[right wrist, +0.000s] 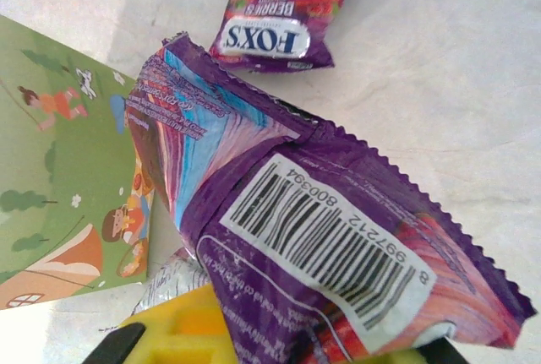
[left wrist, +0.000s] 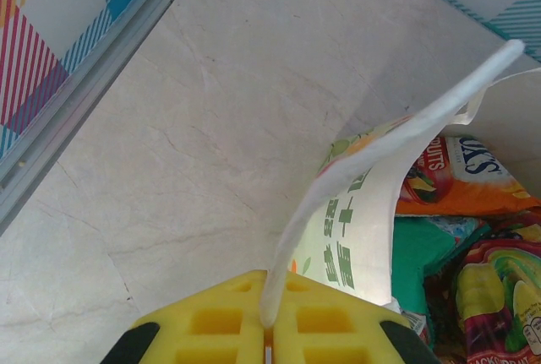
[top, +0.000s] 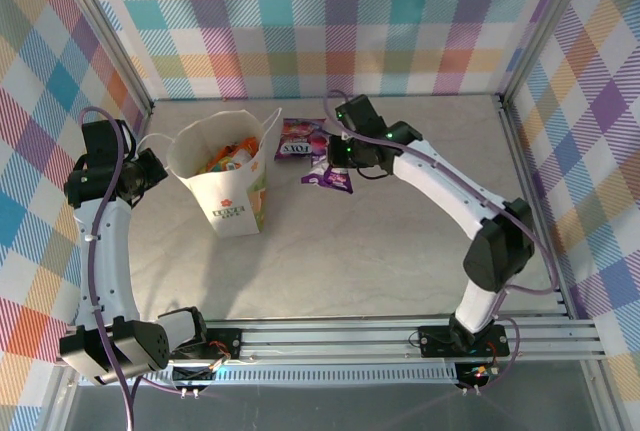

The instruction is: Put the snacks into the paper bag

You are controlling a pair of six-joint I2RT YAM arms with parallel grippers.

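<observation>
The white paper bag (top: 232, 201) stands open at the left of the table, with an orange packet (left wrist: 463, 180), a teal one (left wrist: 423, 256) and a red one (left wrist: 494, 296) inside. My left gripper (top: 158, 166) is beside the bag's left rim, its yellow fingers (left wrist: 211, 326) shut on the bag's white handle (left wrist: 380, 140). Right of the bag, my right gripper (top: 338, 163) is shut on a purple snack packet (right wrist: 321, 237), barcode side up, held well above the table. A second purple packet (right wrist: 279, 18) lies flat behind it (top: 300, 138).
The bag's printed side (right wrist: 59, 170) is close to the left of the held packet. Metal frame rails (top: 520, 151) and checked walls border the table. Bare tabletop (top: 400, 261) spreads in front of the bag and the right arm.
</observation>
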